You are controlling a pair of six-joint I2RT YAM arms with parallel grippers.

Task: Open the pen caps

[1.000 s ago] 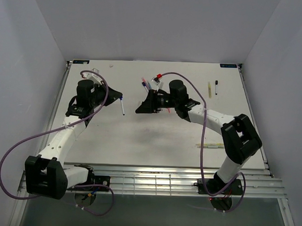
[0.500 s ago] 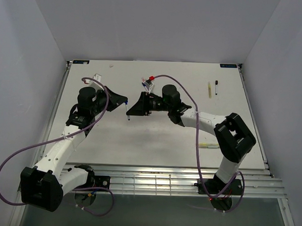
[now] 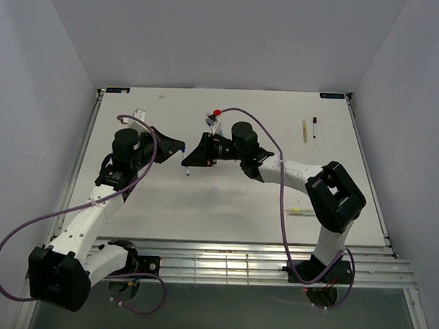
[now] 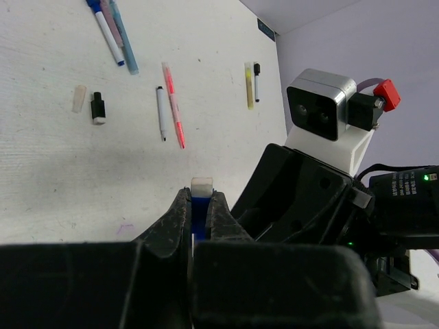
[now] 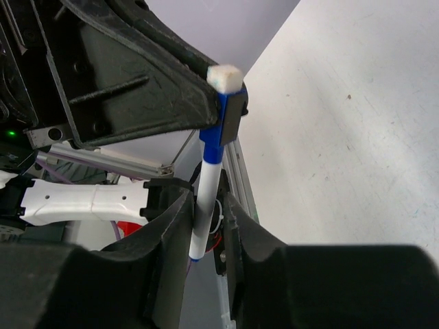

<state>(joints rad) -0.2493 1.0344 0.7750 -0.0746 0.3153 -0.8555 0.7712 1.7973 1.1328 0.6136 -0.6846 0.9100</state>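
Observation:
A white pen with a blue pen cap (image 5: 223, 116) hangs above the table between my two grippers. My left gripper (image 4: 200, 195) is shut on the blue cap (image 4: 199, 205), whose pale end sticks out past the fingertips. My right gripper (image 5: 206, 205) faces it and has closed around the white barrel (image 5: 206, 181). From above, the pen (image 3: 187, 167) shows only as a short piece between the left gripper (image 3: 181, 150) and the right gripper (image 3: 193, 161). Loose caps, one pale (image 4: 79, 98) and one black (image 4: 99, 108), lie on the table.
Further pens lie on the white table: a blue and white group (image 4: 110, 31), a pink one (image 4: 173, 103), a white one (image 4: 160, 113), a yellow one (image 3: 304, 130) beside a black-tipped one (image 3: 314, 127), and a yellow-green one (image 3: 304, 211) near the right arm.
My right gripper has travelled left to the pen and its jaws have closed in around the barrel. The left gripper kept its hold on the cap and shifted slightly right.

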